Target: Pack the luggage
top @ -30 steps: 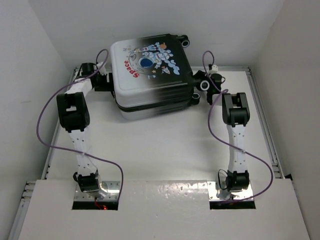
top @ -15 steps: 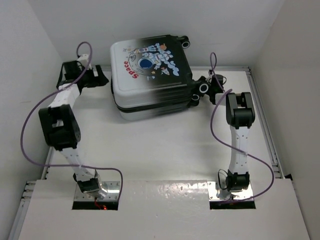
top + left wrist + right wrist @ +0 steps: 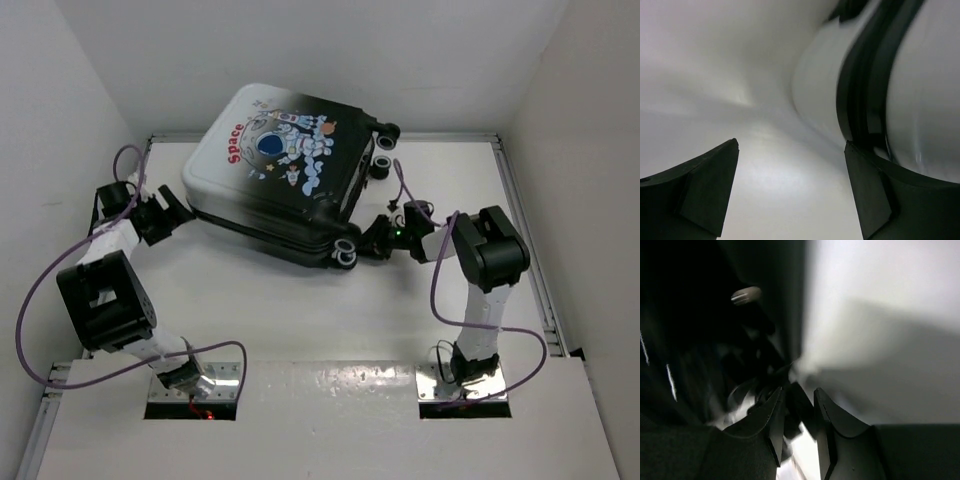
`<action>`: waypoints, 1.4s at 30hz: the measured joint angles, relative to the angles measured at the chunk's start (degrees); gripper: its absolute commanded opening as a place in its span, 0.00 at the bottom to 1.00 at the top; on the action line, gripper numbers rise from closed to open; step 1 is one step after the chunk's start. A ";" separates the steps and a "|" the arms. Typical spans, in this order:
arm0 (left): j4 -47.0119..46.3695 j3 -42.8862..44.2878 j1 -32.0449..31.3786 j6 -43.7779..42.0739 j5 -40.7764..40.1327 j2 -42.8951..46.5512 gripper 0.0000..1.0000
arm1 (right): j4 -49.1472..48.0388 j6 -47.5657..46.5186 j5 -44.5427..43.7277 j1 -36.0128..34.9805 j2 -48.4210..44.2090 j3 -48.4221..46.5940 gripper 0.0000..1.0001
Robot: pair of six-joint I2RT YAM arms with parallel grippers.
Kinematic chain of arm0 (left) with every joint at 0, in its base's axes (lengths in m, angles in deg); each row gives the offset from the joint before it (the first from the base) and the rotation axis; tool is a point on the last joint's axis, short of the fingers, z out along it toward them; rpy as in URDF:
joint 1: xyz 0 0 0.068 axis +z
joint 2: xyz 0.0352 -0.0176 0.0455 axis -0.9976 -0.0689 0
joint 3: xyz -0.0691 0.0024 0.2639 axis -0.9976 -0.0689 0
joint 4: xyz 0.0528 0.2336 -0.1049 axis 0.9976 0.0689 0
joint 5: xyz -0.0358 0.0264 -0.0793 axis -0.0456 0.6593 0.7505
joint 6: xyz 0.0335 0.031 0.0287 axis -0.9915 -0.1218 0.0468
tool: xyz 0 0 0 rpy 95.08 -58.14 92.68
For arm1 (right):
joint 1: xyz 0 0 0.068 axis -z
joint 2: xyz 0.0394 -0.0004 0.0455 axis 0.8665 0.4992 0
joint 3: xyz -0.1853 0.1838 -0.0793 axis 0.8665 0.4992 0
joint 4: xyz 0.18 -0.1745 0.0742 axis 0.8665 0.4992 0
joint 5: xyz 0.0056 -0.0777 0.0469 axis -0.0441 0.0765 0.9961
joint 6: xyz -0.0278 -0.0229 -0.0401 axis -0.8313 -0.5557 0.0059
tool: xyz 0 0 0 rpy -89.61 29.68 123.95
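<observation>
Top external view: the Space suitcase [image 3: 280, 170] is lying shut and flat on the table [image 3: 300, 330], far-centre, skewed so its white end is pointing left and its black wheeled end right. Nothing to pack is showing in any view, so my read is the lid needs opening first.

Risks, as I'm judging them: only the right gripper [image 3: 378, 238] is working at the case, at the near-right corner just beside a wheel [image 3: 346, 256]. If it's tugging there w/ nothing bracing the other end, the hard shell is prob. going to slide or pivot on the smooth top instead of opening. The left gripper [image 3: 176, 220] is sitting near the left corner, gripping nothing, so it's giving no hold. One of its fingers is also sitting just beside the dark seam [image 3: 855, 90] btw the two shells, so a shove from the right could be jamming the case against it. The right arm's purple cable [image 3: 434, 280] is looping near the wheels and could be snagging if the case swings.

Jaws: left wrist view is showing the left fingers spread wide, bare table btw them, shell just beside one finger. Whether they're touching, can't tell. Right wrist view is showing the right fingers drawn nearly together, w/ a small dark piece sitting in the narrow gap. It's too dark & blurred to say what it is or whether it's being pinched.
</observation>
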 measured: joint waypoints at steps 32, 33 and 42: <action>-0.31 34.12 -8.15 -4.68 1.40 -33.18 0.86 | 3.39 -38.73 -12.74 18.03 -15.63 -4.42 0.82; -2.23 31.15 -8.50 -5.01 1.22 -32.26 0.86 | 3.37 -38.71 -12.04 18.23 -12.35 -7.39 0.82; -8.07 13.70 -10.29 -6.56 2.21 -17.79 0.86 | 2.16 -28.02 -10.75 17.79 13.57 -35.63 0.61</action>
